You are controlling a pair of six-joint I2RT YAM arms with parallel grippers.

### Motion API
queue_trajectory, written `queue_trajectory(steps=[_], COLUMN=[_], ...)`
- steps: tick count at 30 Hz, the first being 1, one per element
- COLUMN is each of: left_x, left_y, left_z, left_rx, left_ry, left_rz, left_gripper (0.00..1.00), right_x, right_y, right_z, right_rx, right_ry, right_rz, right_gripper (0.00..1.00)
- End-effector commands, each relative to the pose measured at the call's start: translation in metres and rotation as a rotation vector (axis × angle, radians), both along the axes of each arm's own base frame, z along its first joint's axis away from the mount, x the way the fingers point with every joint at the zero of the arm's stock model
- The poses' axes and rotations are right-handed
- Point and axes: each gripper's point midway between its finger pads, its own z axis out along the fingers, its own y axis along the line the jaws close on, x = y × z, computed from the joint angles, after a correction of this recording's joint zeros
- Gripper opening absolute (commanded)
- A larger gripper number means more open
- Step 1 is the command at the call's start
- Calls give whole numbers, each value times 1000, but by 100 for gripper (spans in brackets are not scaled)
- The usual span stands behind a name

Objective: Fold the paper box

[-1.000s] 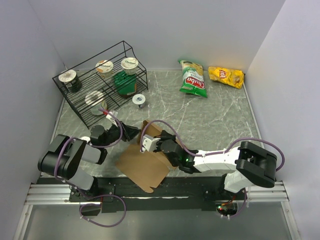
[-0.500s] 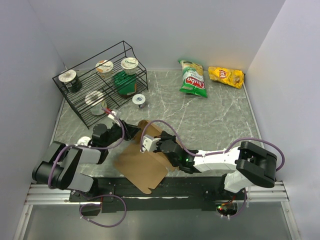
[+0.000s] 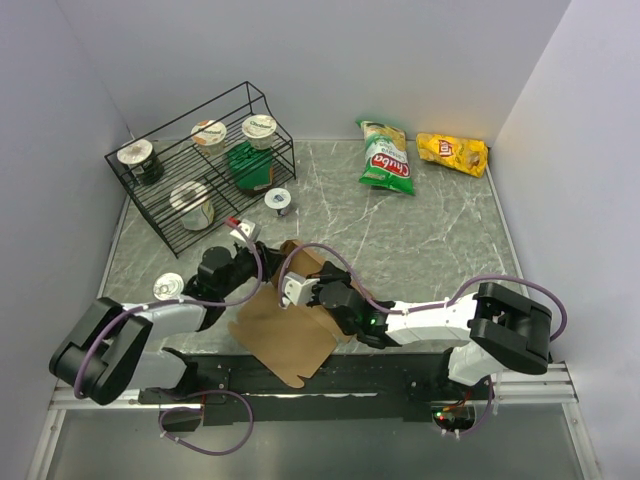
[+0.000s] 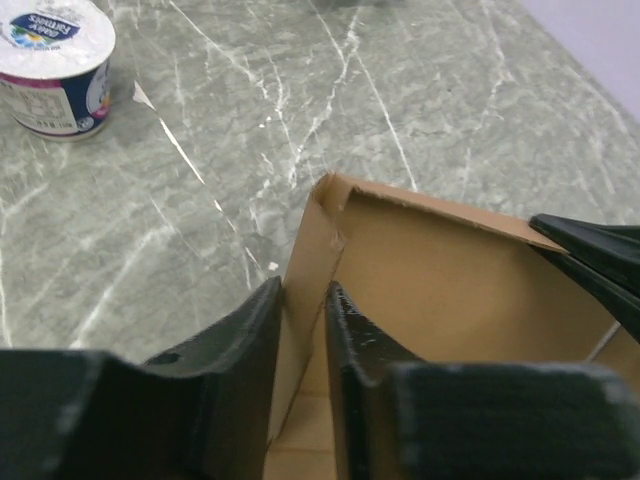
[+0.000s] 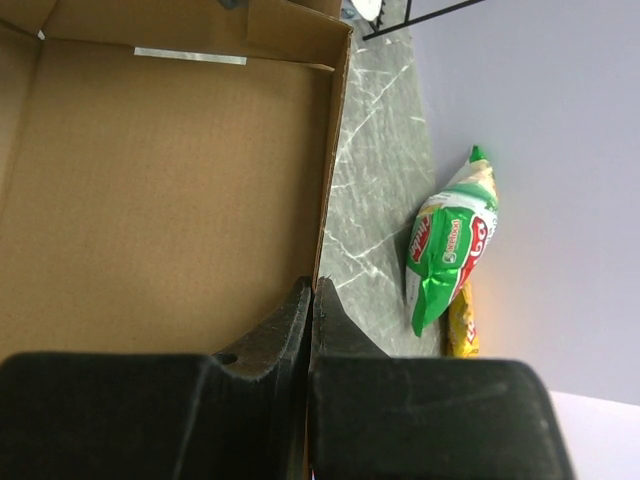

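- Left wrist view: my left claw (image 4: 303, 292) straddles an upright side wall of the paper box (image 4: 430, 270), one finger outside and one inside. It does not pinch yet.
- My right claw (image 5: 312, 292) is clamped on the long wall facing the chip bags (image 3: 165, 165).
- The box sits just on the rack's near side, its long axis running away from the rack. My left claw is at the rack-side wall.

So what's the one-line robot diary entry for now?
left gripper: around box flap | right gripper: shut on box wall | box: partly folded
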Motion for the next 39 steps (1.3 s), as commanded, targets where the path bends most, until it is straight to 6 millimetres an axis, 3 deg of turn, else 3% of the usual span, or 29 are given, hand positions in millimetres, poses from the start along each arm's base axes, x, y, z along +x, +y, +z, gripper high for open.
queue_trajectory(steps=[1, 10, 18, 22, 24, 27, 28, 31, 38, 39], left_x=[11, 20, 16, 11, 8, 5, 5, 2, -6, -7], left_y=[-10, -21, -28, -25, -26, -22, -21, -16, -4, -2], left_z=[9, 13, 10, 9, 12, 11, 12, 13, 19, 19], left_rx=[32, 55, 114, 134, 137, 158, 162, 175, 200, 208], left_ry=[-44, -72, -121, -146, -167, -185, -190, -206, -254, -261], left_rz=[-1, -7, 13, 41, 39, 73, 81, 126, 228, 239], left_gripper=[32, 34, 19, 13, 10, 2, 2, 1, 1, 1], right_x=[-4, -5, -3, -4, -4, -4, -4, -5, -4, -6], right_y=[10, 11, 7, 6, 6, 4, 3, -2, -44, -49], right_z=[11, 9, 14, 20, 26, 33, 37, 51, 71, 90], right_rx=[20, 25, 69, 114, 140, 184, 203, 281, 584, 670], right_ry=[-25, -17, -25, -27, -31, -41, -48, -52, 52, 65], right_rz=[41, 44, 10, 1, -4, -14, -19, -33, -208, -224], right_gripper=[0, 0, 1, 19, 23, 43, 55, 67, 80, 81])
